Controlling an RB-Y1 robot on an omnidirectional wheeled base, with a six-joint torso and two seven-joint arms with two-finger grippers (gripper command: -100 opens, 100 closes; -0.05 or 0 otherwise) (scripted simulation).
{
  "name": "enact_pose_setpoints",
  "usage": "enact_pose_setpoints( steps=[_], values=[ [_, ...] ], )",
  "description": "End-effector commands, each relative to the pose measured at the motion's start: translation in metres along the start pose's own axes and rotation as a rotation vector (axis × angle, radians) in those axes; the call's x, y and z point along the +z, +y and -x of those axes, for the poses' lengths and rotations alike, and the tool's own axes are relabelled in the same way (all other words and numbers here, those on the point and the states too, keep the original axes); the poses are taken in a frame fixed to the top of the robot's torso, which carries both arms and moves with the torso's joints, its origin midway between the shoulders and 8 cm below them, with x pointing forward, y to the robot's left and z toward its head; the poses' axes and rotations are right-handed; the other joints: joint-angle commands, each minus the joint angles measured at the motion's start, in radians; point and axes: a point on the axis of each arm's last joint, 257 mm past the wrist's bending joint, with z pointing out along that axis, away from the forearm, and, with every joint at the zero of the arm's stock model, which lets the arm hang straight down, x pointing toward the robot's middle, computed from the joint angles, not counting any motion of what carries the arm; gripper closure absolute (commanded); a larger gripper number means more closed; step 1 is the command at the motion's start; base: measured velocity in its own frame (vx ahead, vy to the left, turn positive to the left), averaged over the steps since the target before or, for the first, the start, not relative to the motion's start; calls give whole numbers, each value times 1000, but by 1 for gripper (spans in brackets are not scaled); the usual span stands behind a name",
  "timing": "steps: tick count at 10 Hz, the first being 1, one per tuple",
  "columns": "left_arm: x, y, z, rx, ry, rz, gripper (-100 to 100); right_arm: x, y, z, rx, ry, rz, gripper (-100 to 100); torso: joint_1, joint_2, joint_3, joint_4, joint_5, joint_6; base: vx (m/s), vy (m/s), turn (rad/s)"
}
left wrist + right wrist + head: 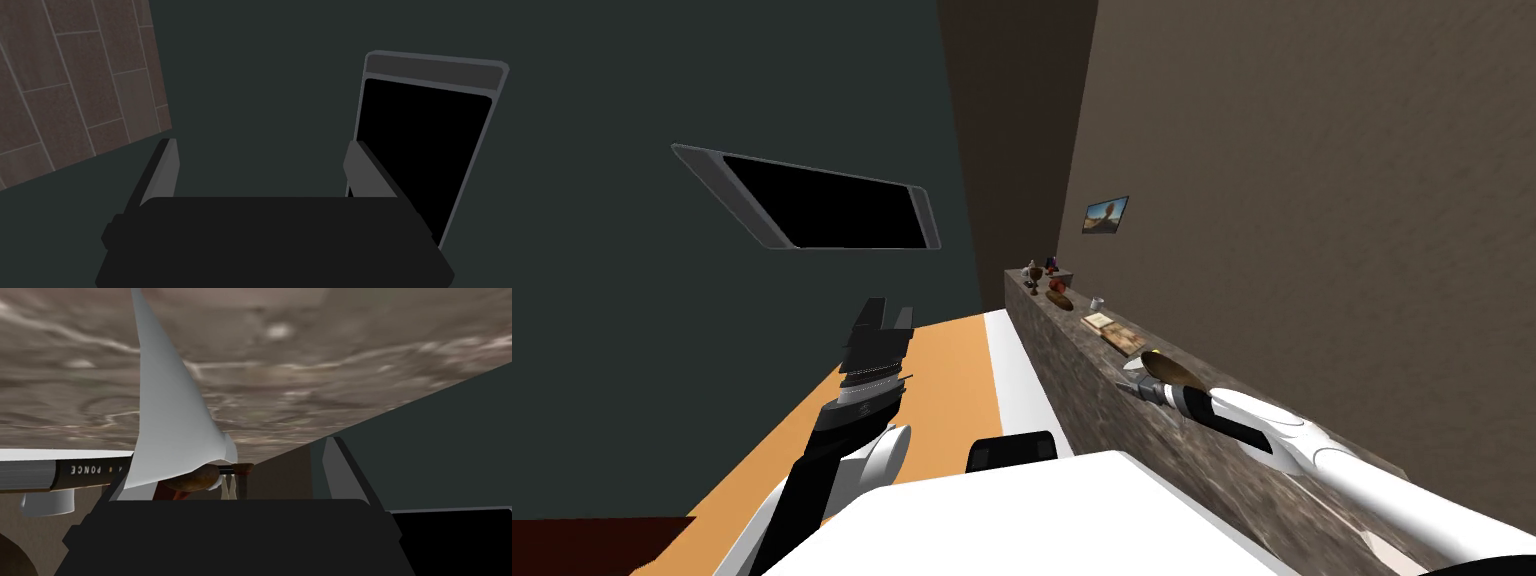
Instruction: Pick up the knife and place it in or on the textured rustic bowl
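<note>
The left end effector [260, 150] is raised well left of the table [1072, 375], its fingers apart and empty. The right end effector [1134, 378] is over the table with its fingers apart. The knife [170, 418] has its white blade against one finger, and the brown bowl [1172, 372] is just beside it.

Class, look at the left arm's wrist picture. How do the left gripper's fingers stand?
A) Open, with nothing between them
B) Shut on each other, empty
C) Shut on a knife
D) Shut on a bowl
A: in the left wrist view the left gripper has its two fingers standing wide apart, with nothing held between them.
</note>
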Motion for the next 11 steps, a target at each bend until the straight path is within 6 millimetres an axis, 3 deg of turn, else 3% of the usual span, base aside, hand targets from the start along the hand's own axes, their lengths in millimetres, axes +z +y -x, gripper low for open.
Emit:
enact_pose_setpoints(
  steps=[1,7,8,9,11],
  values=[
    [0,0,0,0,0,0,0,-11,-10,-7,27,-2,-34,-100,0,0,0,0,0,0,-107,0,264],
    [0,0,0,0,0,0,0,-60,-54,-51,161,7,-200,-100,-1,-1,-1,0,-1,0,-111,13,323],
    [0,0,0,0,0,0,0,-55,-52,-48,153,5,-186,-100,-1,-3,-2,-1,-1,0,-26,5,40],
    [0,0,0,0,0,0,0,-56,-53,-48,155,5,-188,100,-2,-6,-3,-1,-1,1,-6,1,-9],
    [0,0,0,0,0,0,0,-56,-53,-48,155,5,-190,100,-2,-8,-5,-2,-2,0,0,0,0]
  ],
)
